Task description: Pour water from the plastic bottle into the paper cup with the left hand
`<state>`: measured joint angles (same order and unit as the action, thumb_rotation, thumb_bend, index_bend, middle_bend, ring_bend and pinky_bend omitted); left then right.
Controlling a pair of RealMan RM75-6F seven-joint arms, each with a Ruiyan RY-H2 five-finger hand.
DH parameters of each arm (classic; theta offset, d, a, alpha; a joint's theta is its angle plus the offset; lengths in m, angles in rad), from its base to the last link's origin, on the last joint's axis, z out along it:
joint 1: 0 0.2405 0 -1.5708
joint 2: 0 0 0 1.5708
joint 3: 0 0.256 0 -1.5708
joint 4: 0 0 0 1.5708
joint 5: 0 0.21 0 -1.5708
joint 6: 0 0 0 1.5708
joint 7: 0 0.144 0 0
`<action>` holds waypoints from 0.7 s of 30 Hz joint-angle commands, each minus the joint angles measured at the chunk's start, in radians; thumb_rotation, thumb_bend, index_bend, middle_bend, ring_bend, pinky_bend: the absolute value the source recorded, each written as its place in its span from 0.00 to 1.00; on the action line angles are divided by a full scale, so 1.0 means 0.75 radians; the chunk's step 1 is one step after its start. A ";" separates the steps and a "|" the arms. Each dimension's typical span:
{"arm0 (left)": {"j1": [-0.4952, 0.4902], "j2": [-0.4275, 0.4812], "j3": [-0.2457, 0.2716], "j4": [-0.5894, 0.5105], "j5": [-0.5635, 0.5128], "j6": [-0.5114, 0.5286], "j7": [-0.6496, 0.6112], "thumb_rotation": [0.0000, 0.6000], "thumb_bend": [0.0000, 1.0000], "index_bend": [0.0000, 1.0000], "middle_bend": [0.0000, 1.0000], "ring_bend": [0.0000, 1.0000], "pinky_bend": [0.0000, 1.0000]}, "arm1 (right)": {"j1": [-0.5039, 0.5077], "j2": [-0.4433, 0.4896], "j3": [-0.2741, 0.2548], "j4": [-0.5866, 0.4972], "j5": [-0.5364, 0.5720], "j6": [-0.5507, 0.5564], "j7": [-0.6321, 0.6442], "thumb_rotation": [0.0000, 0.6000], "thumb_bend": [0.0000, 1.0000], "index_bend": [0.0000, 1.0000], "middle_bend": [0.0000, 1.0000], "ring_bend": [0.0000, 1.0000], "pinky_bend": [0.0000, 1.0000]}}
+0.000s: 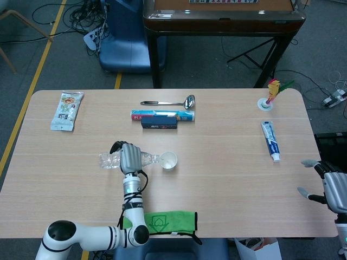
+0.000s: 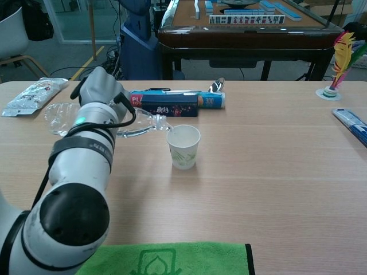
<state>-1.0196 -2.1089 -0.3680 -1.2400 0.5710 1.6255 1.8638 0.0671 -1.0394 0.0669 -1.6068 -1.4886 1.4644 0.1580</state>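
My left hand (image 1: 129, 157) (image 2: 98, 97) grips a clear plastic bottle (image 1: 110, 160) (image 2: 60, 118), which lies almost level above the table. The bottle's neck points right and reaches the rim of the white paper cup (image 1: 169, 160) (image 2: 183, 146). The cup stands upright near the middle of the table. My right hand (image 1: 332, 187) hangs open off the table's right edge, holding nothing, and shows only in the head view.
Behind the cup lie a dark box (image 2: 170, 105), a blue tube-shaped pack (image 2: 207, 100) and a metal spoon (image 1: 168, 102). A snack packet (image 1: 67, 110) lies far left, a toothpaste tube (image 1: 270, 140) at right. A green cloth (image 1: 165, 221) covers the near edge.
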 commanded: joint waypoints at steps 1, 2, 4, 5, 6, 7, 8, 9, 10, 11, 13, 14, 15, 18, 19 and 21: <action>-0.003 -0.002 0.002 0.004 0.000 0.000 0.002 1.00 0.01 0.67 0.64 0.53 0.53 | 0.000 0.000 0.000 0.001 -0.001 0.000 0.000 1.00 0.05 0.32 0.37 0.29 0.41; -0.003 -0.002 0.003 0.005 0.001 0.000 0.001 1.00 0.01 0.67 0.64 0.53 0.53 | 0.000 -0.001 0.000 0.001 -0.002 0.000 0.000 1.00 0.05 0.32 0.37 0.29 0.41; -0.003 -0.002 0.005 0.006 0.002 0.002 0.002 1.00 0.01 0.67 0.64 0.53 0.53 | 0.000 -0.001 0.000 0.000 -0.002 0.000 0.000 1.00 0.05 0.32 0.37 0.29 0.41; -0.003 -0.002 0.005 0.006 0.002 0.002 0.003 1.00 0.01 0.67 0.64 0.53 0.53 | 0.000 -0.001 -0.001 0.001 -0.002 0.000 0.000 1.00 0.05 0.32 0.37 0.29 0.41; -0.002 -0.002 0.005 0.006 0.003 0.003 0.001 1.00 0.01 0.67 0.64 0.53 0.53 | 0.000 -0.001 -0.001 0.001 -0.002 0.001 -0.001 1.00 0.05 0.32 0.37 0.29 0.41; -0.002 -0.002 0.006 0.006 0.004 0.003 0.000 1.00 0.01 0.67 0.64 0.53 0.53 | 0.000 -0.001 0.000 0.001 -0.002 0.001 -0.001 1.00 0.05 0.32 0.37 0.29 0.41; -0.002 -0.001 0.008 0.005 0.006 0.004 -0.002 1.00 0.01 0.67 0.64 0.53 0.53 | 0.000 -0.002 0.000 0.001 -0.002 0.002 -0.001 1.00 0.05 0.32 0.37 0.29 0.41; -0.001 0.000 0.010 0.005 0.008 0.004 -0.003 1.00 0.01 0.67 0.64 0.53 0.53 | -0.001 -0.002 0.000 0.001 -0.003 0.002 -0.002 1.00 0.05 0.32 0.37 0.29 0.41; -0.001 -0.001 0.010 0.005 0.010 0.006 -0.003 1.00 0.01 0.67 0.64 0.53 0.53 | -0.001 -0.002 0.000 0.001 -0.003 0.003 -0.002 1.00 0.05 0.32 0.37 0.29 0.41; -0.001 -0.001 0.011 0.006 0.011 0.007 -0.002 1.00 0.01 0.67 0.64 0.53 0.53 | -0.001 -0.002 0.000 0.000 -0.003 0.003 -0.002 1.00 0.05 0.32 0.37 0.29 0.41; -0.002 -0.003 0.010 0.007 0.011 0.009 -0.002 1.00 0.01 0.67 0.64 0.53 0.53 | -0.001 -0.002 0.000 0.000 -0.004 0.004 -0.003 1.00 0.05 0.32 0.37 0.29 0.41; -0.003 -0.003 0.011 0.008 0.012 0.009 0.000 1.00 0.01 0.67 0.64 0.53 0.53 | -0.001 -0.002 0.000 0.000 -0.004 0.004 -0.003 1.00 0.05 0.32 0.37 0.29 0.41; -0.003 -0.003 0.013 0.008 0.013 0.009 0.002 1.00 0.01 0.67 0.64 0.53 0.53 | -0.001 -0.002 0.000 0.000 -0.004 0.004 -0.004 1.00 0.05 0.32 0.37 0.29 0.41; -0.004 -0.003 0.025 0.015 0.019 0.008 0.011 1.00 0.01 0.67 0.64 0.53 0.53 | -0.001 -0.002 0.001 0.000 -0.003 0.004 -0.004 1.00 0.05 0.32 0.37 0.29 0.41; -0.004 -0.004 0.026 0.017 0.019 0.008 0.012 1.00 0.01 0.67 0.64 0.53 0.53 | -0.001 -0.002 0.001 0.000 -0.003 0.004 -0.004 1.00 0.05 0.32 0.37 0.29 0.41; -0.005 -0.007 0.026 0.022 0.018 0.007 0.015 1.00 0.01 0.67 0.64 0.53 0.53 | -0.001 -0.002 0.001 -0.002 -0.002 0.003 -0.003 1.00 0.05 0.32 0.37 0.29 0.41</action>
<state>-1.0230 -2.1138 -0.3486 -1.2239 0.5847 1.6310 1.8747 0.0663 -1.0408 0.0676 -1.6082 -1.4902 1.4668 0.1555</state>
